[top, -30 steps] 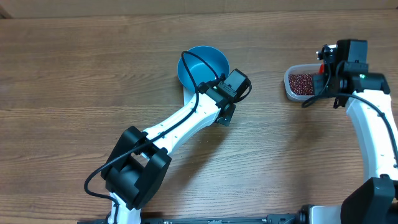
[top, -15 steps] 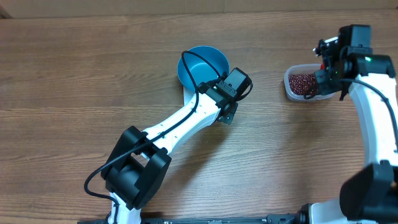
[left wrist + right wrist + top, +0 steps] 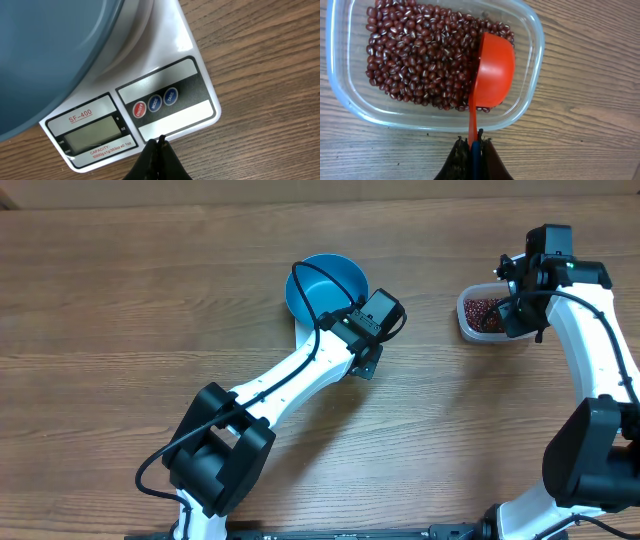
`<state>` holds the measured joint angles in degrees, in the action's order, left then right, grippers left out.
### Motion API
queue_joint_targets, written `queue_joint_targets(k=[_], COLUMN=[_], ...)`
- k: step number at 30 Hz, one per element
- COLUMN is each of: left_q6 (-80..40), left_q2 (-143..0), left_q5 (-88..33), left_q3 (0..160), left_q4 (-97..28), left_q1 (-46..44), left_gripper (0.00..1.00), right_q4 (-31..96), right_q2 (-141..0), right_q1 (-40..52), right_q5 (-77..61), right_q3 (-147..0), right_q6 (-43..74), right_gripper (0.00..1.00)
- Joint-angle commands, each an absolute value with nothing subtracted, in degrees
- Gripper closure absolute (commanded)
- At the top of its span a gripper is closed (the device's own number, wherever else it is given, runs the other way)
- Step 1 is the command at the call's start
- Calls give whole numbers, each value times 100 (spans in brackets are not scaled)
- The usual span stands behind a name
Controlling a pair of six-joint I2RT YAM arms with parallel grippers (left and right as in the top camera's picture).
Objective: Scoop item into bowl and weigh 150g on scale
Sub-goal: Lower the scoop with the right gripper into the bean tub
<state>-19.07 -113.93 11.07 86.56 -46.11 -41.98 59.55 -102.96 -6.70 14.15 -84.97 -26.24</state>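
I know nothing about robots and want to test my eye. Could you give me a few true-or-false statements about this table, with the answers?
1. The blue bowl sits on the scale. True.
2. The beans are in the blue bowl. False: they lie in the clear tub; the bowl looks empty.
3. The right pincer holds a red scoop by its handle. True.
4. The left pincer is wide open. False: it is shut, at the scale's front edge.

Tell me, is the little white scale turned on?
It looks off. In the left wrist view the scale has a blank grey display window, with no numbers showing.
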Motion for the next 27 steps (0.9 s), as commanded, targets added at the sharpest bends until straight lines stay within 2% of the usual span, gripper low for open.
queue_joint_targets(k=[1,27], left_q6=[-1820,-1820], left_q2=[-11430,-11430], left_q5=[969,788], left_q3=[8639,8639], left_q4=[-4565,-4497], left_q1=[-4204,-4204], left_gripper=[96,96], right_q4=[5935,5970], right_q2=[-10385,-10871], right_q1=[-676,-574], right_q5=[1540,661], right_q3=[-8562,-8558], right_q6=[-2539,-2799], right_gripper=[96,96])
